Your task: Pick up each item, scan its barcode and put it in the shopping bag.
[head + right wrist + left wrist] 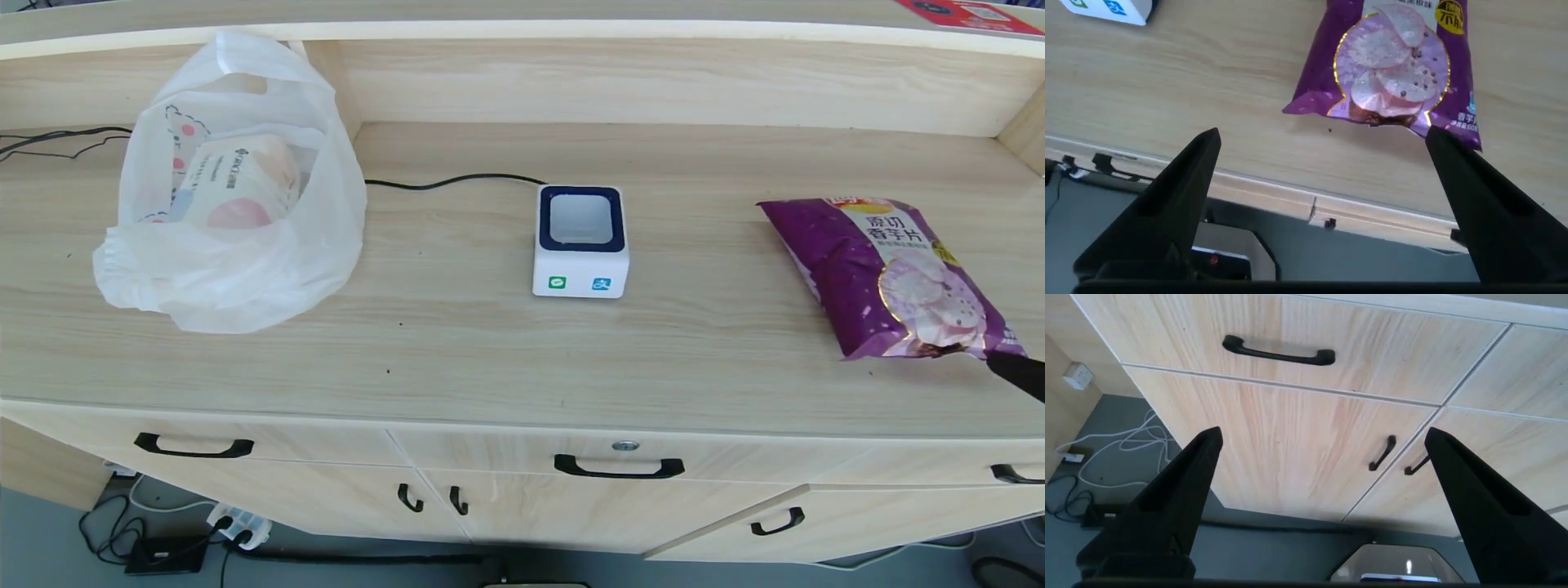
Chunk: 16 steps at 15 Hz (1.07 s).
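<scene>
The pale wooden counter point(457, 351) carries everything, with drawers point(269, 445) beneath it. At its left end the white shopping bag point(229, 269) slumps open, and one pastel-printed soft pack point(237, 184) lies inside. The purple chip bag point(886, 273) lies flat at the right end, well apart from the shopping bag. Between them sits the small white scanner point(580, 242), its black cable point(449, 181) trailing left. The right gripper point(1323, 135), fingers spread and holding nothing, hangs at the counter edge just beside the chip bag. The left gripper point(1323, 437), likewise spread, faces the drawer fronts.

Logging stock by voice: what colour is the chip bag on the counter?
The chip bag is purple, clearest in the head view.
</scene>
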{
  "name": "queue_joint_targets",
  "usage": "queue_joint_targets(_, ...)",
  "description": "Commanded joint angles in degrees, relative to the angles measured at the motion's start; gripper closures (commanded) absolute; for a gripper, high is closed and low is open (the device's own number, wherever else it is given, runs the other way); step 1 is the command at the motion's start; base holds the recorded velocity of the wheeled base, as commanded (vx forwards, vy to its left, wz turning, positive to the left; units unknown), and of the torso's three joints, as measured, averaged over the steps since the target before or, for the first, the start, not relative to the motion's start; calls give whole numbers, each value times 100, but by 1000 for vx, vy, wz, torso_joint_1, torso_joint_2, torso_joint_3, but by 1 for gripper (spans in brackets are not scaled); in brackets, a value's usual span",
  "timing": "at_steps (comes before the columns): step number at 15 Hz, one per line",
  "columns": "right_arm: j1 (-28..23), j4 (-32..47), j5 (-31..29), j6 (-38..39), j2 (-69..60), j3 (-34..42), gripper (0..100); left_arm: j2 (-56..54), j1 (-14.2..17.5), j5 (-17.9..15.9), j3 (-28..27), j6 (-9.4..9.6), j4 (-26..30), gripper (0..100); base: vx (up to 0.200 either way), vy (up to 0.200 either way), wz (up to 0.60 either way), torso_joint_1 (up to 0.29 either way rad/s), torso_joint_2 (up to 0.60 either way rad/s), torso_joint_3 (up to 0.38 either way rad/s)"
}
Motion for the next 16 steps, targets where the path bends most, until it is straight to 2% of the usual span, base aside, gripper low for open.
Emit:
queue_joint_targets(1, -136, -34, 135, -160, 738, -478, 0, 0, 0, -1, 5, -4, 0, 0, 0, 0, 0, 0, 0, 0)
queue_joint_targets(4, -391, -42, 320, -195, 1635, -1252, 0, 0, -9, 8, -4, -4, 0, 0, 0, 0, 0, 0, 0, 0)
queue_joint_targets(6, -637, -42, 338, -177, 2030, -1498, 0, 0, 0, -1, 5, -4, 0, 0, 0, 0, 0, 0, 0, 0)
queue_joint_targets(10, -866, -34, 654, -177, 2426, -1550, 0, 0, 0, -1, 5, -4, -9, 0, 0, 0, 0, 0, 0, 0)
queue_joint_targets(16, -901, -34, 786, -142, 2760, -1726, 0, 0, -9, -1, 5, -4, -18, 0, 0, 0, 0, 0, 0, 0)
